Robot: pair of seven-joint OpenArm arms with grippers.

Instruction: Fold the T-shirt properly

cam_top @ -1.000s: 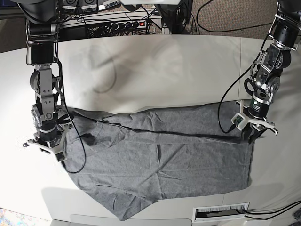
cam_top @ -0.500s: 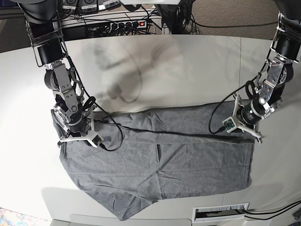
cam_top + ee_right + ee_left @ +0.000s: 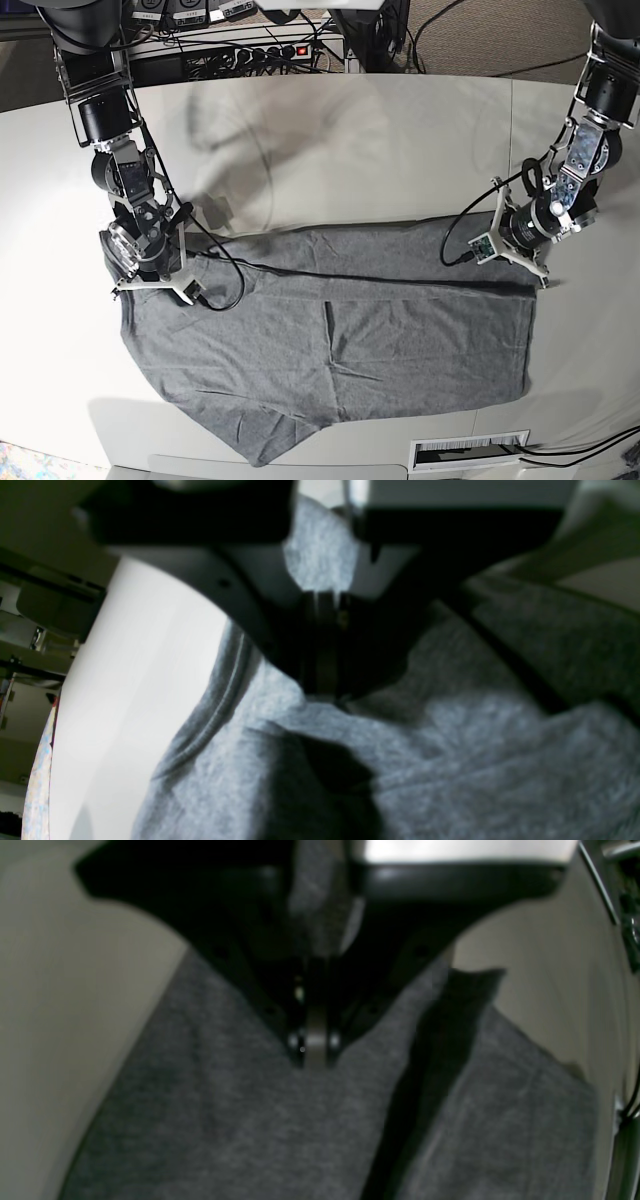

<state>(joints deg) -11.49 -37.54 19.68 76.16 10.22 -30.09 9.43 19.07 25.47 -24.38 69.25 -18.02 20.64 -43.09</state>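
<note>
The heather-grey T-shirt [image 3: 380,320] lies spread and creased on the white table [image 3: 350,150]. My left gripper [image 3: 512,260], on the base view's right, is shut on the shirt's upper right edge. In the left wrist view the closed jaws [image 3: 315,1050] pinch grey cloth [image 3: 250,1120]. My right gripper [image 3: 152,288], on the base view's left, is shut on the shirt's upper left corner. In the right wrist view its closed jaws [image 3: 325,690] hold cloth beside a ribbed hem [image 3: 215,710].
A power strip [image 3: 265,50] and cables lie behind the table's far edge. A black cable [image 3: 340,278] crosses the shirt's top edge. A white labelled slot [image 3: 470,450] sits at the front edge.
Both grippers have moved down to the cloth and shut on it. The one on the base view's left went in and down; the one on the right went slightly down. The shirt's upper edge now lies straighter and flatter.
</note>
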